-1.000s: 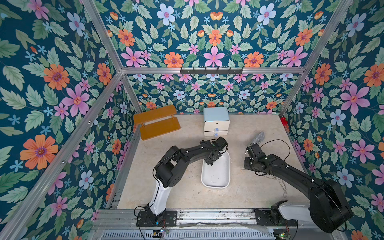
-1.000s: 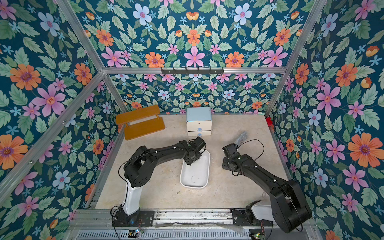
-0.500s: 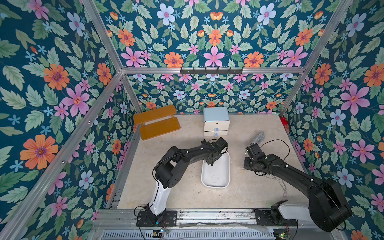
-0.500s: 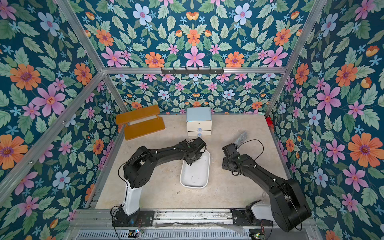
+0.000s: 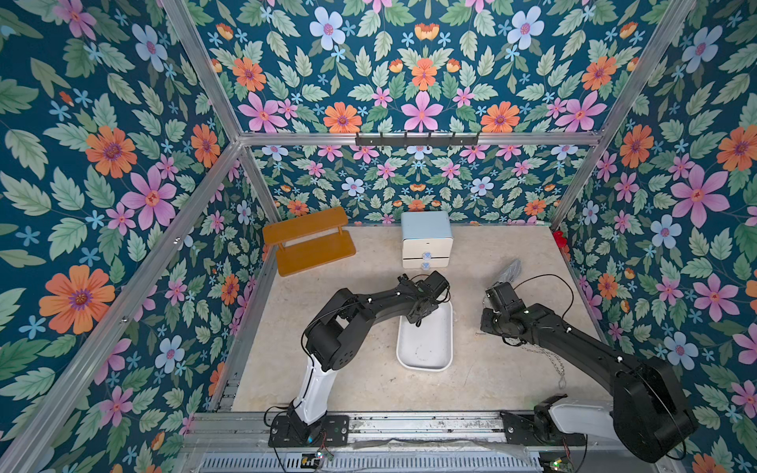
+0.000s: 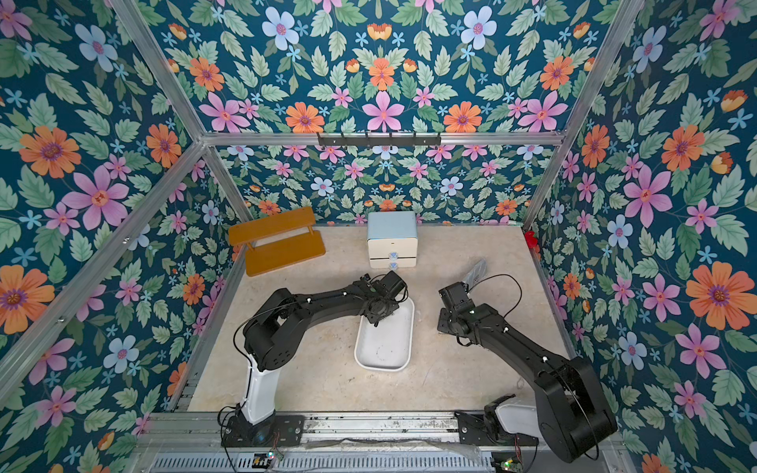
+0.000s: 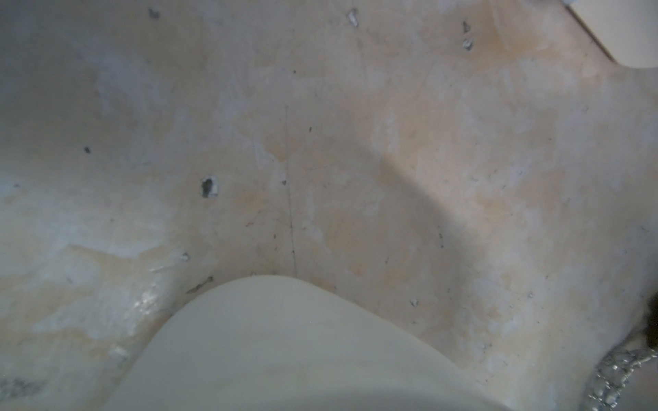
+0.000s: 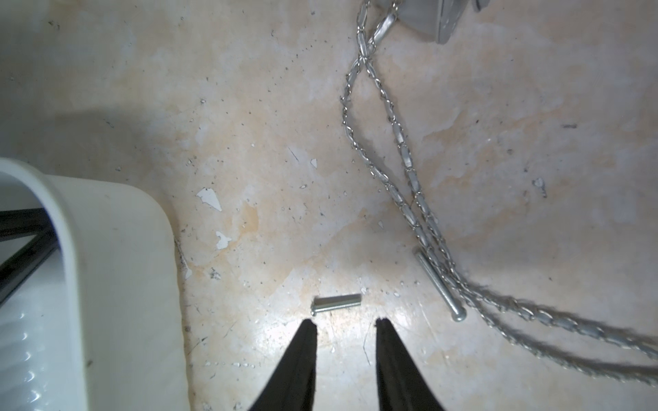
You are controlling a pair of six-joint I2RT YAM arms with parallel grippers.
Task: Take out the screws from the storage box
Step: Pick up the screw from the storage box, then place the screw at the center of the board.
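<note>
The storage box, a shallow white tray, lies mid-table in both top views. My left gripper points down into its far end and is shut. Its fingers are hidden in the left wrist view, where the tray's rounded wall fills the bottom, so I cannot see anything held. My right gripper is open just above the table, right of the tray wall. A short silver screw lies just beyond its fingertips. A longer screw lies against the chain.
An orange two-tier shelf and a white cabinet with a blue top stand at the back. A silvery packet lies behind the right arm. The chain trails under that arm. Flowered walls close in on three sides.
The left gripper's jaws have closed at the tray's far end. Neither arm has visibly shifted, and the right gripper stays open over the short screw.
</note>
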